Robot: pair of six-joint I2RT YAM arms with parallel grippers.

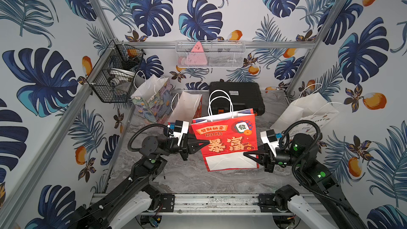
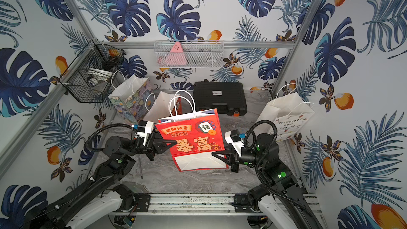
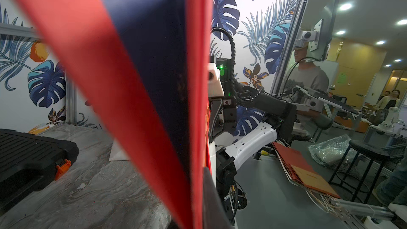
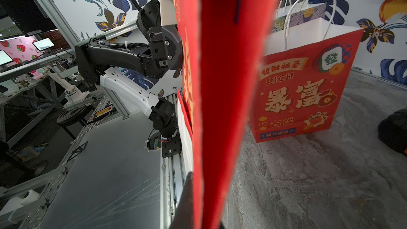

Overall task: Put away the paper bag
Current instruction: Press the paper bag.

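Now the flattened red paper bag (image 1: 224,137) is held over the worktop (image 1: 176,179) between the left gripper (image 1: 206,143) and right gripper (image 1: 246,154), fingers pinching its side edges; the carry seems in hand, and next the left gripper must let go while the right keeps hold

Red paper bag (image 3: 92,62) close up, black case (image 3: 26,150), marble tabletop (image 3: 99,183)

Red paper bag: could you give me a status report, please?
Left hand and right hand shut on red paper bag edges. Bag flattened, bottom folded up. Black case behind it.
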